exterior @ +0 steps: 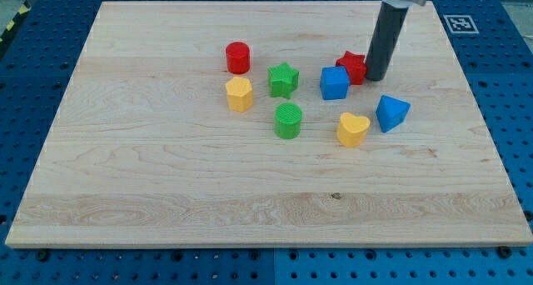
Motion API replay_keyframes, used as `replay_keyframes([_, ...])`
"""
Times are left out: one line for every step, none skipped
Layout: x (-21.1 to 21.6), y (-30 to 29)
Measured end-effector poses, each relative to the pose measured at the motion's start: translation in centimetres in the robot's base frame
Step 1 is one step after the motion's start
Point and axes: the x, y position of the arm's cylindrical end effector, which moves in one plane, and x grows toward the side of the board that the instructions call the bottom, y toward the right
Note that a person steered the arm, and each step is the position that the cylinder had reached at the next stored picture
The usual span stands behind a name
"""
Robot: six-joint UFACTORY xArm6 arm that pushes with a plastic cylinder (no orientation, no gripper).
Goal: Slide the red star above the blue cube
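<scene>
With no jaws on show, your tip (376,77) touches the red star (352,67) wedged against the blue cube (334,82); judge it light, rigid, prone to spin—push through its middle.

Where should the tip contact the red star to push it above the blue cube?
No grip here, only a push. My tip sits at the red star's right edge, and the star touches the blue cube's upper right. Probably push from the right-bottom side, sending it up-left.
</scene>
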Motion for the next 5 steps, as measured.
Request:
replay_keyframes([3.1,0.7])
replay_keyframes([2.6,-2.0])
replay_keyframes([1.4,-4.0])
replay_keyframes([0.7,-4.0])
replay_keyframes([-0.9,-4.0])
